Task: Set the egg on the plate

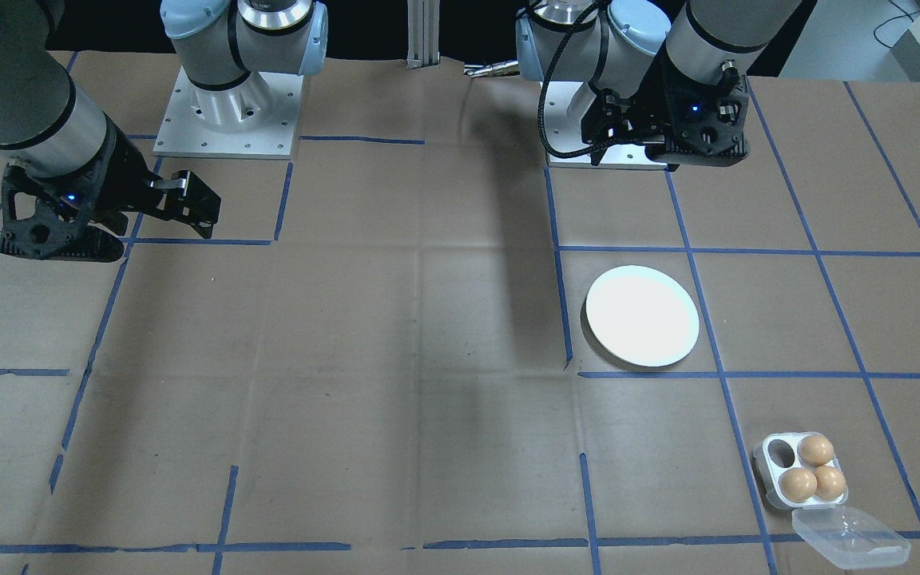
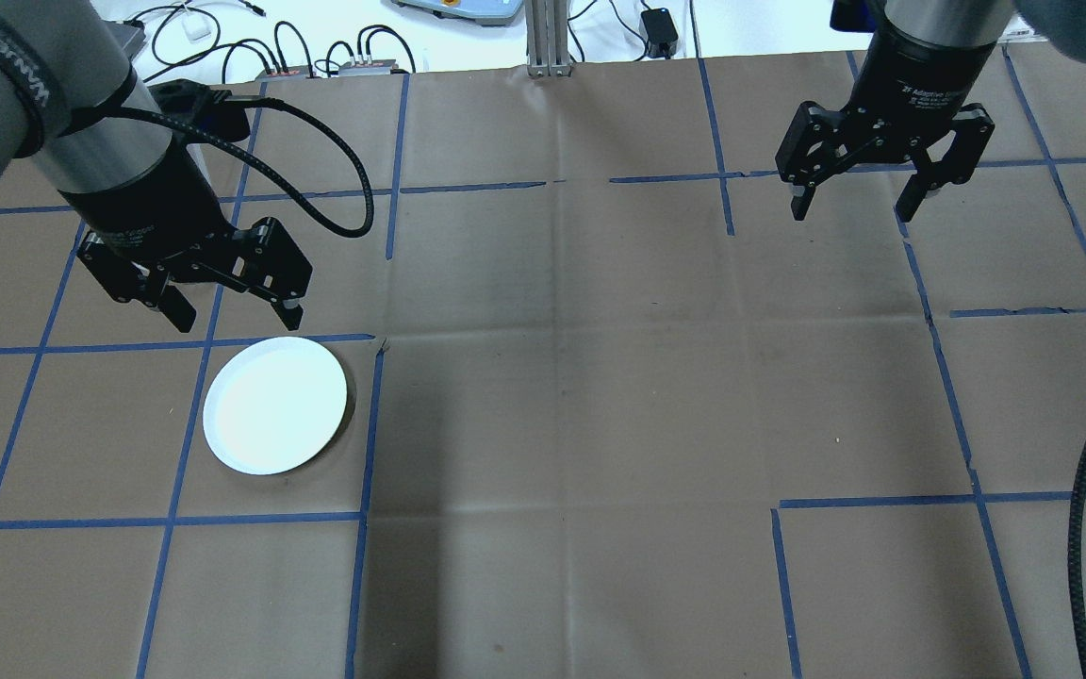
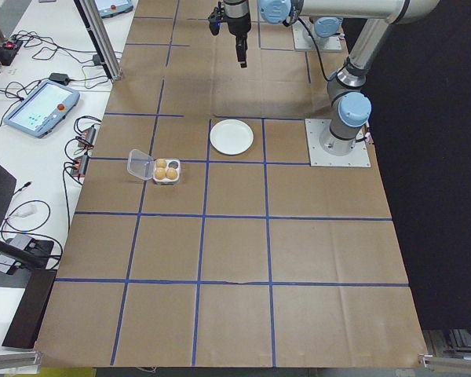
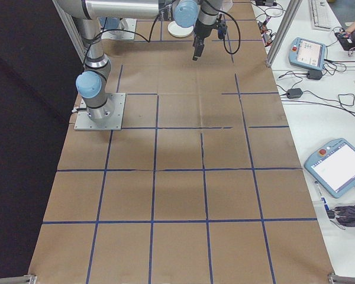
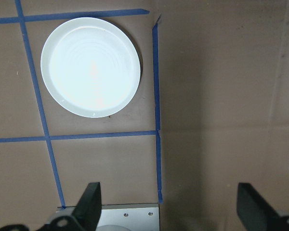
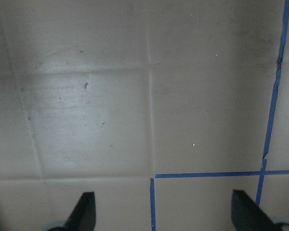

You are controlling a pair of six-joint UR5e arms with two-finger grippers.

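Front-facing view: the plate [image 1: 642,316] lies bare on the table [image 1: 396,335], on the robot's left side. The egg tray [image 1: 801,471] sits further out from the robot, well apart from the plate, with three eggs [image 1: 815,450] in its holes and one hole vacant. Its clear lid [image 1: 850,537] lies flat, hinged open.
Overhead view: the left gripper [image 2: 227,319] hangs above the table just behind the plate, fingers spread, nothing between them. The right gripper [image 2: 859,198] hangs well apart over bare paper, fingers spread likewise, carrying nothing. The tray is outside this view.
Left side view: the tray and plate occupy neighbouring taped squares; the plate lies nearer the left arm base [image 3: 338,144].
Right side view: the plate shows only at the far edge, partly hidden by the arms; nothing further can be read here.
Left wrist view: the plate fills the upper left; both fingertips [image 5: 89,207] stand wide at the lower edge. No egg is in view.
Right wrist view: bare paper and blue tape [image 6: 272,101] only; fingertips wide.
Step in hand: judged as the start; no egg is grasped and none is on the plate.
Next move: the left arm is better placed. It should travel out over the tray, centre on one egg, descend with jaws wide, and close gently, since the shell is fragile.
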